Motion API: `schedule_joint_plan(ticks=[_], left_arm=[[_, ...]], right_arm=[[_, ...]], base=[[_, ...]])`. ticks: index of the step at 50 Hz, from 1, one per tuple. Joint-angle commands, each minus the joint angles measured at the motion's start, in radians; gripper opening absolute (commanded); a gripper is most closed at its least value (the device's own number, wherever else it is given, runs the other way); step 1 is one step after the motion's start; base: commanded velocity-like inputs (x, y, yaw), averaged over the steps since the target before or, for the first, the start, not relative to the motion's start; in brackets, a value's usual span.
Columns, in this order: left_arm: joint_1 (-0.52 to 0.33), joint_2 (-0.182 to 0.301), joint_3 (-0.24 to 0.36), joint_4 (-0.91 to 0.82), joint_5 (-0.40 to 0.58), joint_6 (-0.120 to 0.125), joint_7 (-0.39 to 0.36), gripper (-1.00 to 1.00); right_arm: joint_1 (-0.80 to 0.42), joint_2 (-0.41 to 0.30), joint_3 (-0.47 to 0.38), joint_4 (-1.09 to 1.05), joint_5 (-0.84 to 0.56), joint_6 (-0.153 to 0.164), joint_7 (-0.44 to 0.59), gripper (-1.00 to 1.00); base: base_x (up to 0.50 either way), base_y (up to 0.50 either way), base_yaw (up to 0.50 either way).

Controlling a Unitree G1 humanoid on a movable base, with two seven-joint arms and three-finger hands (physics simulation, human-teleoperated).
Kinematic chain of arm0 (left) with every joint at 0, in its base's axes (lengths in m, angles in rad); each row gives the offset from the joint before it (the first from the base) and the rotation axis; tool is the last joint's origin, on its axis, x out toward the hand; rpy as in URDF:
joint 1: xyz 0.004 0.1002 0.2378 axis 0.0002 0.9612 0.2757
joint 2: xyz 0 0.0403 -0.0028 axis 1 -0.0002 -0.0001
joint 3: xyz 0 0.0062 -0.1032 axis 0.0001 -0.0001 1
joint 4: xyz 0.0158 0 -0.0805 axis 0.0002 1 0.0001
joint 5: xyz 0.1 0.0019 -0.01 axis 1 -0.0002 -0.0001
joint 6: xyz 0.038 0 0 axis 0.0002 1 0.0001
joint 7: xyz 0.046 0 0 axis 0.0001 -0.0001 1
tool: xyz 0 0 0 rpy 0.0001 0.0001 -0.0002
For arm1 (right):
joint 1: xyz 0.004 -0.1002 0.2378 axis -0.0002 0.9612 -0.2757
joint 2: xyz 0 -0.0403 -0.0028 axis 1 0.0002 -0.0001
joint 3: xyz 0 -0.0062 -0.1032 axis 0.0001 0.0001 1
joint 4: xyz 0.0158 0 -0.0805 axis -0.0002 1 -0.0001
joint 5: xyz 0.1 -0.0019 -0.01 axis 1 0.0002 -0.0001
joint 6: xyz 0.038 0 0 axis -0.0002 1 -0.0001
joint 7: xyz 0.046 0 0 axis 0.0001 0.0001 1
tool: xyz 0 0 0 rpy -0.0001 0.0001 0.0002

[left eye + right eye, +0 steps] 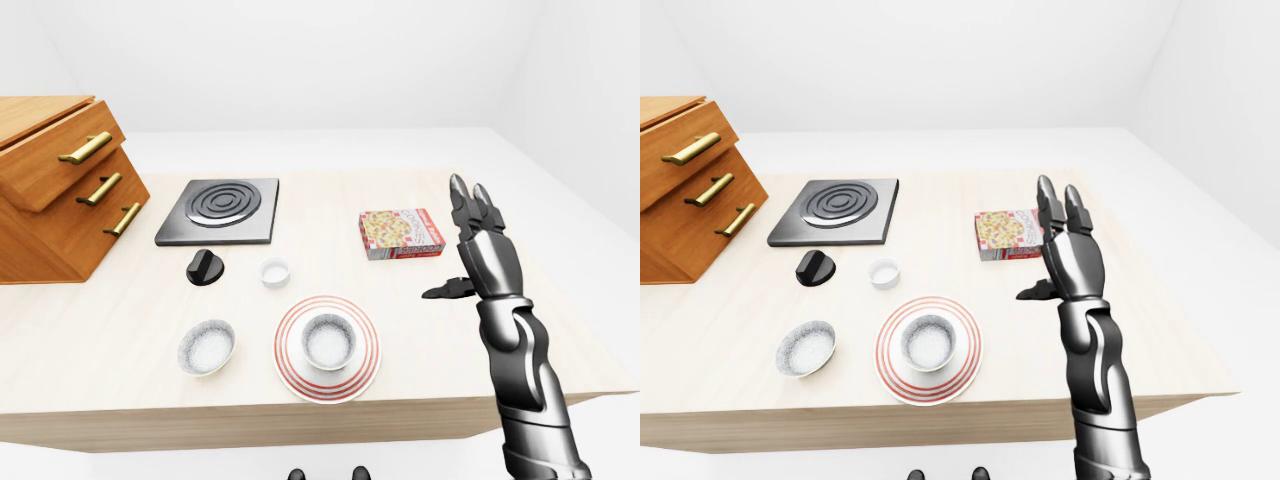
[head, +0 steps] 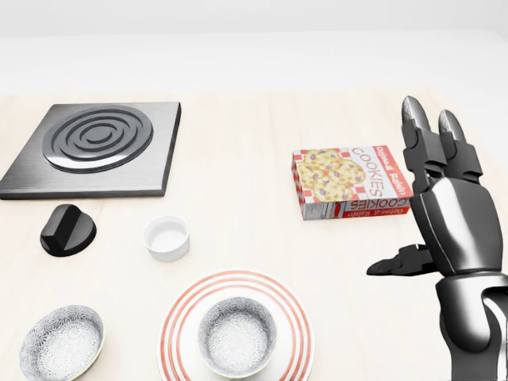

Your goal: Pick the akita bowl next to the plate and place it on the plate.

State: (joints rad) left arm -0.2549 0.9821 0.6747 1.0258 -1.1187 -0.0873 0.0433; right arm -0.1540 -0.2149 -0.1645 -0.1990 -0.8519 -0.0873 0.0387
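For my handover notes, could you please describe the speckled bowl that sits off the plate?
Find the red-striped plate at the head view's bottom edge. The speckled bowl stands apart to its left, directly on the table; its twin sits on the plate.

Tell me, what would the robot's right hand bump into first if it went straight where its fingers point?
Probably nothing. The right hand points toward the head view's top, passing right of the cookie box, over bare table. Its height is hard to judge.

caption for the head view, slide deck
Bowl on the striped plate; open right hand upright beside the cookie box.
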Motion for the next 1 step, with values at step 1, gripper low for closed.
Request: schedule_joint_plan(ticks=[1], left_arm=[[0.006,-0.002,0.012,-0.022,0.009,0.000,0.005,1.00]], right_arm=[[-0.029,-0.034,-0.068,-0.120,0.079,0.000,0.104,1.00]], base=[[0.00,0.00,0.00]])
